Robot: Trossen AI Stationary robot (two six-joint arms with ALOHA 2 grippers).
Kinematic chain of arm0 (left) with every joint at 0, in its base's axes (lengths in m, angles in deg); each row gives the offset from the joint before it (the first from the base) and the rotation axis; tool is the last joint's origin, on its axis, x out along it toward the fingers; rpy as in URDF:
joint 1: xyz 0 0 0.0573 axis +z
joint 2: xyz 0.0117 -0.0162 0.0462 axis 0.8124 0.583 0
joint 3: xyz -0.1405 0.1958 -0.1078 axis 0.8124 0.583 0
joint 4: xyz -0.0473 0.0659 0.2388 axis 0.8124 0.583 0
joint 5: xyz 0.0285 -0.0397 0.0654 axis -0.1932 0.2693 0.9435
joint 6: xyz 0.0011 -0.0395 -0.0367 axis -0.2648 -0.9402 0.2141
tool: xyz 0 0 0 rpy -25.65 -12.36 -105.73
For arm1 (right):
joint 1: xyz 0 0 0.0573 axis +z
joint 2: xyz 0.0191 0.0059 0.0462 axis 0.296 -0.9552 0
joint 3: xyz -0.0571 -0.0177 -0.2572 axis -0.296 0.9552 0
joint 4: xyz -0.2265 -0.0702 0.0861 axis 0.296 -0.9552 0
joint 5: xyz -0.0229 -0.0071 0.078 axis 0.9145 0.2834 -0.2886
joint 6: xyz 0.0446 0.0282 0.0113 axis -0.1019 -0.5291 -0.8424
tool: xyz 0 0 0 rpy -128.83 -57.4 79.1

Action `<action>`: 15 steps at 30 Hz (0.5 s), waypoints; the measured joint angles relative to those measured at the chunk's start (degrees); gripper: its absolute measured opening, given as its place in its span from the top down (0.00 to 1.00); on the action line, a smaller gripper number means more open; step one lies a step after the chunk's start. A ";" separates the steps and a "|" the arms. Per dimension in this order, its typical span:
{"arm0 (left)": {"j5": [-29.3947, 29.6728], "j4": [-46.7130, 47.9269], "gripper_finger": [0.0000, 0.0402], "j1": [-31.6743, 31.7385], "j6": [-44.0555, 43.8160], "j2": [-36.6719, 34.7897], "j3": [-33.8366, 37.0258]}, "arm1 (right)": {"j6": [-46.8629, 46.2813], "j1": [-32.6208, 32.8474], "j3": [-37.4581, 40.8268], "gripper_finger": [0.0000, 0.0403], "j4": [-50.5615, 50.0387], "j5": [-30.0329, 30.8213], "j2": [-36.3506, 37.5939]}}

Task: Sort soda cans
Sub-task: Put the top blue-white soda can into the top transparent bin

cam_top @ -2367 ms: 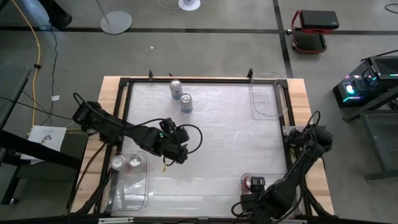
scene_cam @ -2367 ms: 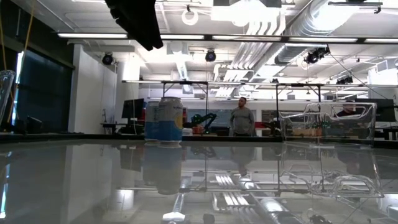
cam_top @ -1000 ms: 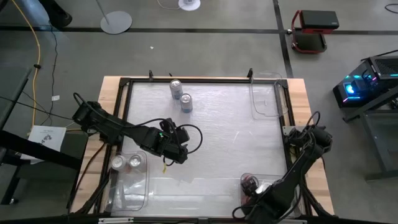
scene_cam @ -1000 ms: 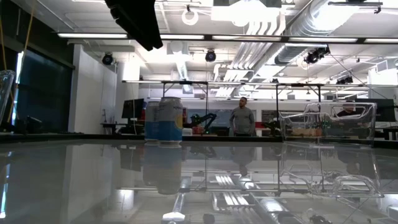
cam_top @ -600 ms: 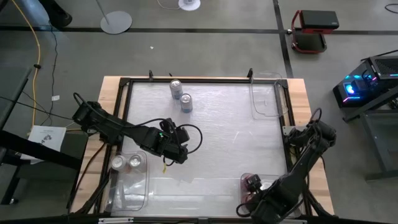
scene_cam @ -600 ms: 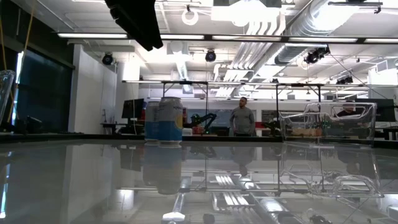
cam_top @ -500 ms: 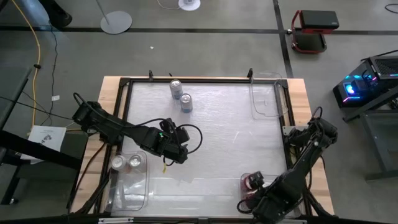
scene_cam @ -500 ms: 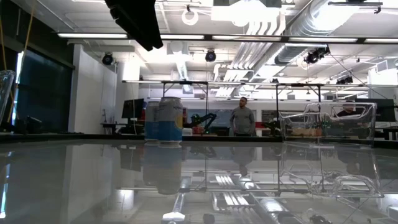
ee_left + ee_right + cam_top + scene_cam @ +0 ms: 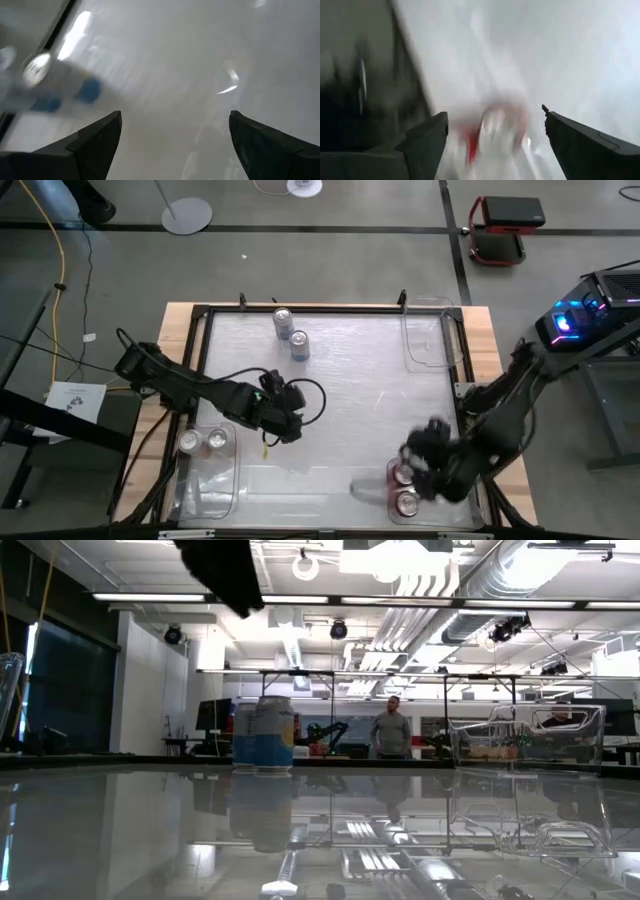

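Two silver-and-blue soda cans [image 9: 291,333] stand upright near the table's far edge; the low view shows them as one overlapping pair [image 9: 264,734], and they are blurred in the left wrist view [image 9: 42,80]. Two silver cans [image 9: 203,441] stand in the near-left clear bin. Two red cans [image 9: 405,488] stand in the near-right clear bin. My left gripper [image 9: 285,423] hovers open over the table's middle-left [image 9: 170,137]. My right gripper [image 9: 424,446] is open above the red cans; one shows blurred between its fingers [image 9: 495,131].
An empty clear bin [image 9: 428,335] sits at the far right corner and shows in the low view [image 9: 525,735]. A black frame [image 9: 300,308] rims the shiny table. A person [image 9: 388,730] stands far behind the table. Bare table lies between the bins.
My right arm has swung up from the near edge toward the far side and the table's middle, blurred by its speed. The second red can in the near-right bin, covered by the arm before, now shows. The left arm has kept still.
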 joint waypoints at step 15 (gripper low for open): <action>-17.50 -31.73 0.21 14.93 21.33 -10.68 0.00 | 7.23 -11.17 0.00 0.21 -8.28 32.56 15.89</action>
